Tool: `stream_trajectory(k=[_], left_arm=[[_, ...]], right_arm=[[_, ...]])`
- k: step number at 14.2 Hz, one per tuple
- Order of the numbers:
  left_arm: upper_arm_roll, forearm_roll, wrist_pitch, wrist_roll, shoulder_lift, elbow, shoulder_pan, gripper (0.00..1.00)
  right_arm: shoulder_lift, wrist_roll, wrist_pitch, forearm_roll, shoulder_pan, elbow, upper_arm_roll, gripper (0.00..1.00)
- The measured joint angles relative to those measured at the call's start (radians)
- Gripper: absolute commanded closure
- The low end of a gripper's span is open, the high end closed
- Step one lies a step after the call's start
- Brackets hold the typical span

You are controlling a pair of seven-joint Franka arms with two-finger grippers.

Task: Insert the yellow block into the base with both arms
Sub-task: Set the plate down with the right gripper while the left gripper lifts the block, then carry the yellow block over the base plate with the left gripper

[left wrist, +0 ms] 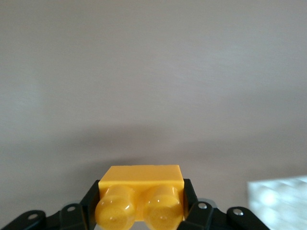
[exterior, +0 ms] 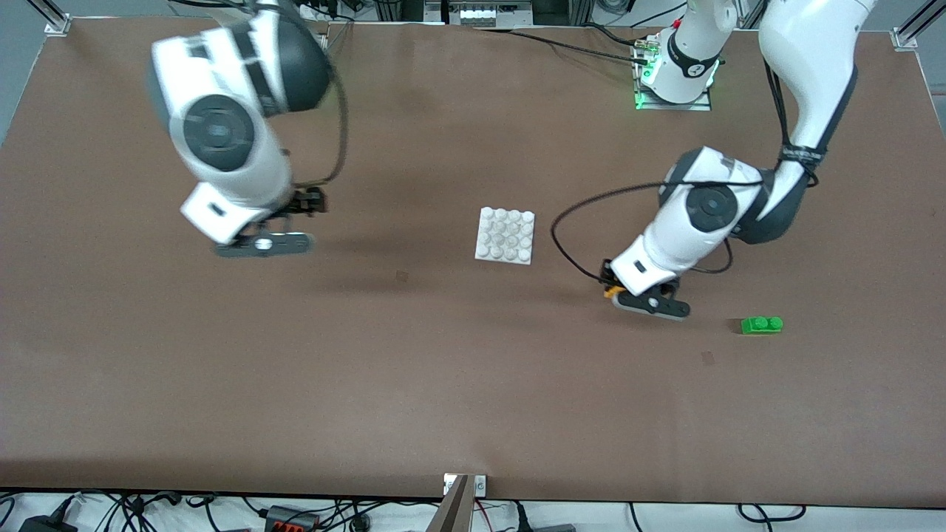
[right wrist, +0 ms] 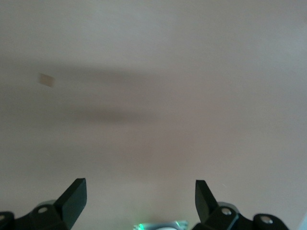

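Stage of task, as I read it from the remote station. I had the small yellow-orange plastic brick with two round studs (left wrist: 140, 194) clamped in the left hand (exterior: 641, 297), whose fingers (left wrist: 192, 203) pressed its two ends. That hand hung low over the brown surface (exterior: 414, 384), toward the left arm's end, between the flat square white plastic plate with its grid of round studs (exterior: 505, 235) and the small green two-stud brick (exterior: 761, 325). Pick-up was therefore done; carrying the yellow brick across to the white plate, lining it up over the studs and pressing it home were all left. The plate lay bare near the middle of the surface, well apart from either hand. The right hand (exterior: 264, 244) hovered over the surface toward the right arm's end, its fingers (right wrist: 74, 197) spread wide and holding nothing; bracing the plate, if that was its share, was not yet begun.

Comparison of views. The front view gave the layout: both arms, plate and green brick. Of the yellow brick it showed only an orange sliver at the left hand. The left wrist view showed the grip plainly, studs toward the camera, and a pale blurred patch at one edge that was probably the plate. The right wrist view confirmed the wide, empty right hand, and beneath it a small tan mark (right wrist: 46, 80) on the surface.
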Motion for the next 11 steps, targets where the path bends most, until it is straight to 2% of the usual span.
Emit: stream_trajectory(k=[2, 5, 6, 11], left_arm=[[-0.046, 0.0, -0.008, -0.048, -0.008, 0.005, -0.01, 0.46], [-0.061, 0.0, -0.009, -0.098, -0.007, 0.014, -0.05, 0.46], [-0.063, 0.0, -0.009, -0.114, -0.007, 0.016, -0.067, 0.46], [-0.063, 0.015, -0.009, -0.25, -0.001, 0.017, -0.179, 0.46]], right_arm=[[-0.044, -0.116, -0.024, 0.012, -0.091, -0.002, 0.0, 0.0], [-0.118, -0.215, -0.024, 0.132, -0.259, -0.021, 0.015, 0.0], [-0.15, -0.247, -0.021, 0.147, -0.307, -0.042, 0.017, 0.0], [-0.317, -0.448, 0.047, 0.149, -0.494, -0.148, 0.044, 0.0]])
